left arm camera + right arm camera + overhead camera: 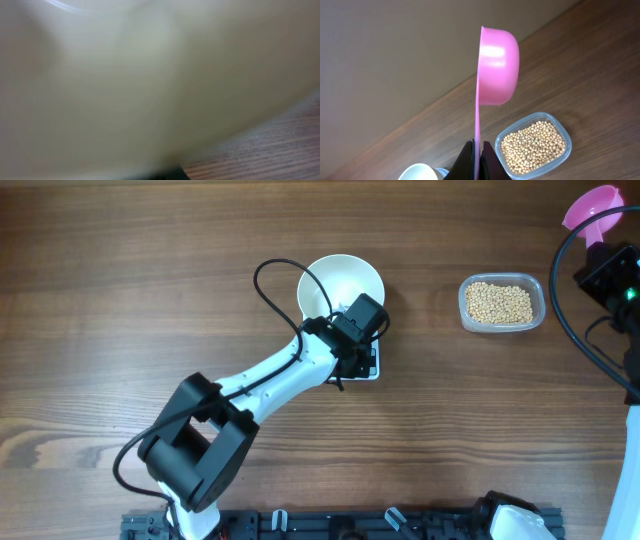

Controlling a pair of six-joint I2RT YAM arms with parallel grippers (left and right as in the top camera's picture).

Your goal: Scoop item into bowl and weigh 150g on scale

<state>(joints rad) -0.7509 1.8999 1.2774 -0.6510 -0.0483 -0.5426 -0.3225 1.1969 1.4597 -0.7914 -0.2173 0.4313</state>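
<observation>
The white bowl (335,280) rests on the white scale (369,369), of which only a corner shows under my left arm. My left gripper (362,320) is in front of the bowl, shut over the scale. The blurred bowl wall (150,85) fills the left wrist view and hides the fingers. At the far right my right gripper (476,150) is shut on the thin handle of a pink scoop (497,65), held on edge and raised above the table. The tan beans (533,145) lie in a clear tub (501,303) below the scoop and right of the bowl.
Bare brown wood lies between the bowl and the tub. A black cable (275,275) loops from my left arm beside the bowl. Another cable (565,300) hangs from the right arm near the tub. The arms' base rail (330,525) runs along the front edge.
</observation>
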